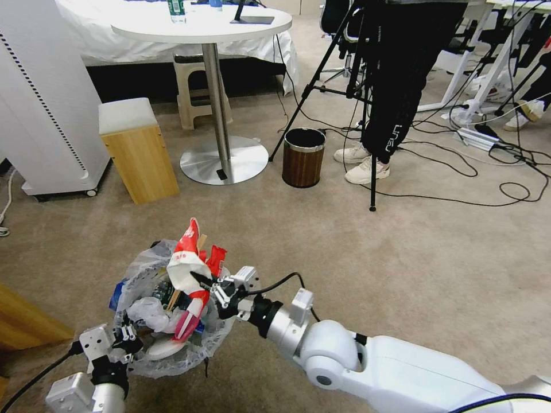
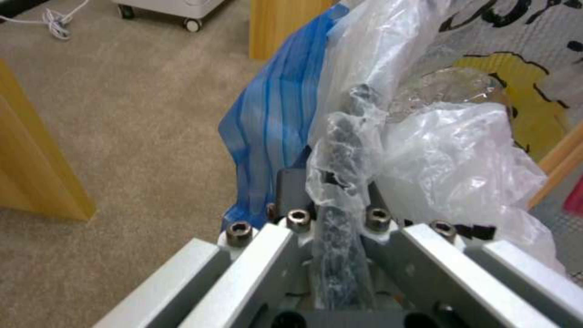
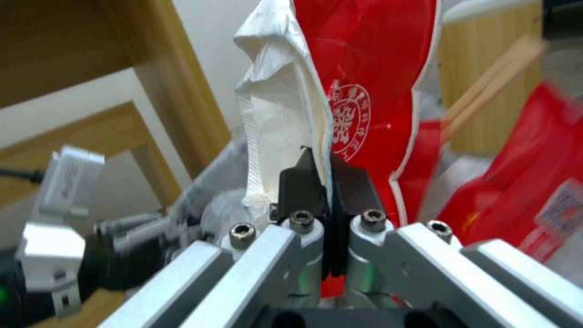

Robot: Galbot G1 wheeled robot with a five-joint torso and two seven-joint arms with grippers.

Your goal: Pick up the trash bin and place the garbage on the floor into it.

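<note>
On the beige floor (image 1: pixel 356 258), 1 trash bin (image 1: pixel 172 355) hangs from my left fingers (image 2: pixel 291 191), clamped on its bag-lined rim; my right fingers (image 3: pixel 298 182) pinch 1 red-white paper bag, its seal unreadable, over it.

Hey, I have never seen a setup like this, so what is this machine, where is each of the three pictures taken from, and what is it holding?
This is a wheeled robot with two arms, each ending in a two-fingered gripper. The wide picture comes from a camera on its head, looking down at the beige carpet floor. The two close-ups come from cameras on its wrists.

The left gripper is clamped on the bag-lined rim of the trash bin, holding it. The bin is already stuffed with garbage.

The right gripper is pinched shut on a crushed red-white paper bag, held over the bin's opening.

Behind stand a round table and a brown wood-grain bin.
</note>
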